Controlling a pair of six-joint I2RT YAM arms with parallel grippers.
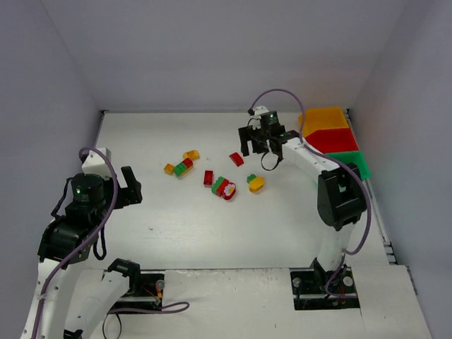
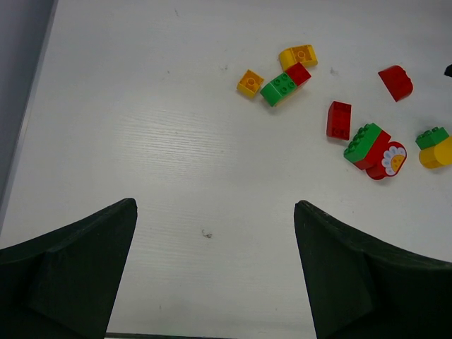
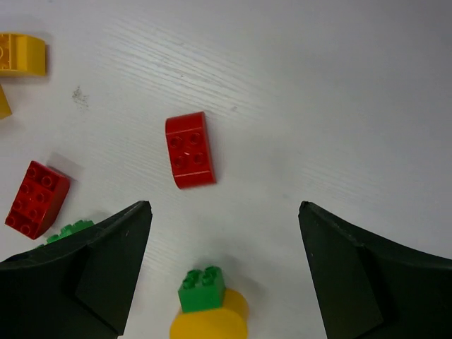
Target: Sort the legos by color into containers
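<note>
Red, green and yellow-orange legos lie scattered mid-table. My right gripper point(image 1: 263, 150) point(image 3: 224, 206) hangs open and empty above them. A red curved brick point(image 3: 189, 150) point(image 1: 236, 159) lies just ahead of its fingertips, and a green brick stuck on a yellow one point(image 3: 208, 304) point(image 1: 256, 183) lies between its fingers. Further left are a red brick point(image 1: 208, 177), a green-and-red cluster point(image 1: 224, 187), a green-red pair point(image 1: 183, 167), and yellow point(image 1: 191, 155) and orange point(image 1: 169, 169) bricks. The containers stand at the far right: yellow-orange point(image 1: 325, 116), red point(image 1: 330, 140), green point(image 1: 351, 163). My left gripper point(image 1: 133, 188) point(image 2: 215, 203) is open over bare table.
White walls close in the table at the back and on both sides. The table's right edge point(image 1: 378, 212) runs just past the bins. Both arm bases are bolted at the near edge.
</note>
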